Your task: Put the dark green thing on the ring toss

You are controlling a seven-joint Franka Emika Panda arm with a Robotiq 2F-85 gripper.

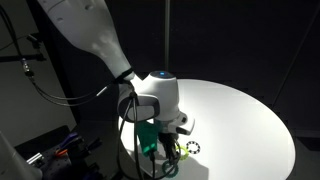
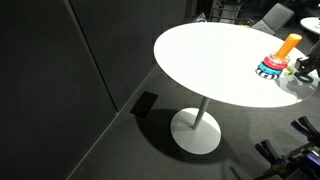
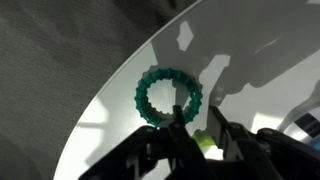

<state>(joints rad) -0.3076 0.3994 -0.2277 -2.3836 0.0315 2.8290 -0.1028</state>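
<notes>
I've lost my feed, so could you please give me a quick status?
Gripper low over table edge, jaws partly open. Dark green ring flat on table, just ahead. Orange peg upright, ring not on it. Speckled ring lies nearby.

The dark green ring sits near the table edge; ring toss upright, rings round its foot.

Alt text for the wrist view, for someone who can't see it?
A dark green ring shows at the tips of the dark fingers, against a white table near its edge. They are not gripping it.
</notes>
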